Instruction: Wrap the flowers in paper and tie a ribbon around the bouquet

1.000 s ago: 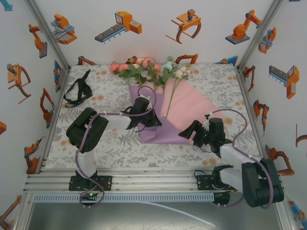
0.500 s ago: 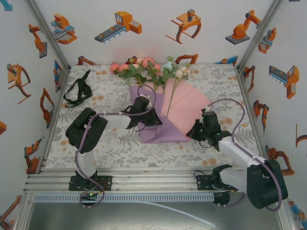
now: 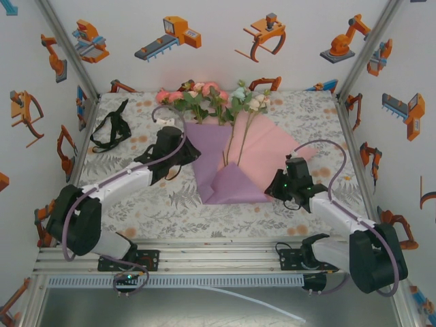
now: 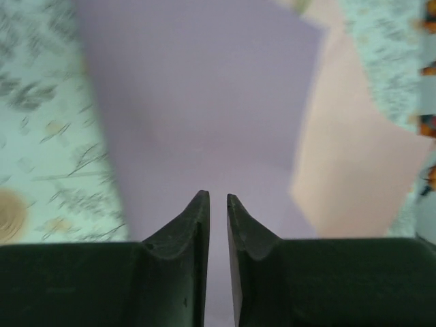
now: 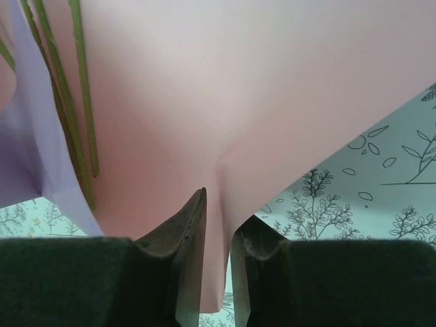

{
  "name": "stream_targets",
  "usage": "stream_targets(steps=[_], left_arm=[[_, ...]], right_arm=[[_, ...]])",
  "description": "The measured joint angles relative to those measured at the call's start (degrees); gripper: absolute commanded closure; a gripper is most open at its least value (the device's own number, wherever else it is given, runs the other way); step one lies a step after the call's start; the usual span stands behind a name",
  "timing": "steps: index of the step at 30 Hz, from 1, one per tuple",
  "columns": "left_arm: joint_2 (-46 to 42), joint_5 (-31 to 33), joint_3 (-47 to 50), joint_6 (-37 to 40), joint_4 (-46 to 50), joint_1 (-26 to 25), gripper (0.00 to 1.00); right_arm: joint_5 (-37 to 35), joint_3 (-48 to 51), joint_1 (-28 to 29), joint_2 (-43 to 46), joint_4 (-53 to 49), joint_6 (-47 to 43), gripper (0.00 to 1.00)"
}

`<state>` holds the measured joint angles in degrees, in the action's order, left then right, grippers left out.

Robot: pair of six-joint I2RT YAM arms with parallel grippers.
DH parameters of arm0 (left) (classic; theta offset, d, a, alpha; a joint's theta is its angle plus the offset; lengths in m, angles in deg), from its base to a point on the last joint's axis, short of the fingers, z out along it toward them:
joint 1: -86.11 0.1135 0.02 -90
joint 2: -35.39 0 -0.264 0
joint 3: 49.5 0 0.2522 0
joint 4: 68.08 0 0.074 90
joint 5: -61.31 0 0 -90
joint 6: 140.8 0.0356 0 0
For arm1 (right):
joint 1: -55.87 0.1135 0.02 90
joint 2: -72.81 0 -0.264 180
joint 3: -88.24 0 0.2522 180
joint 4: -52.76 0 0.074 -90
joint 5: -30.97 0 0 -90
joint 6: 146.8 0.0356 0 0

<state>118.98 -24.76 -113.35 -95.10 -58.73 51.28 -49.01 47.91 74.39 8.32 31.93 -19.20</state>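
Enclosure with white walls printed with orange robot cartoons (image 3: 170, 34), an aluminium rail (image 3: 204, 255) along the near edge, and a table under a grey-and-orange leaf-pattern cloth (image 3: 136, 197). Item one: flowers (image 3: 204, 97), pink, peach and cream blooms with green leaves, heads at the far middle of the table, thin green stalks (image 5: 82, 88) running toward the near side. Item two: paper (image 3: 211, 146), lying under the stalks in the middle of the table; a lilac panel is on the left, a lilac fold crosses the lower ends of the stalks, and the pale pink face is spread to the right. Item three: ribbon (image 3: 109, 129), black, in a loose looping heap at the far left, well apart from the paper. Left gripper (image 3: 181, 158) sits at the lilac panel's left edge; seen from its wrist, the left gripper (image 4: 218, 204) has its jaws parted by a narrow slit, released, with lilac sheet showing beyond them. Right gripper (image 3: 272, 189) is at the pink sheet's near right edge; from its wrist, the right gripper (image 5: 219, 211) is slightly open around a puckered fold of the pink face, which hangs down between the jaws.
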Motion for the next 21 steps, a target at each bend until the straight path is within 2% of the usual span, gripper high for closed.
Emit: stream_targets(steps=[3, 9, 18, 21], left_arm=[[5.0, -3.7, 2.2, 0.0, -0.4, -0.3, 0.84], [12.1, -9.2, 2.6, -0.2, -3.3, -5.7, 0.87], [17.5, -9.9, 1.8, -1.7, -8.8, -5.7, 0.88], [18.5, -10.3, 1.4, -2.3, -10.3, -5.7, 0.88]], right_arm=[[1.4, -0.6, 0.0, 0.0, 0.0, -0.1, 0.46], [5.2, -0.6, 0.0, 2.7, 0.0, 1.0, 0.24], [13.2, -0.5, 0.0, 5.8, 3.5, 1.6, 0.1], [14.9, -0.5, 0.0, 4.5, 5.0, 1.6, 0.1]])
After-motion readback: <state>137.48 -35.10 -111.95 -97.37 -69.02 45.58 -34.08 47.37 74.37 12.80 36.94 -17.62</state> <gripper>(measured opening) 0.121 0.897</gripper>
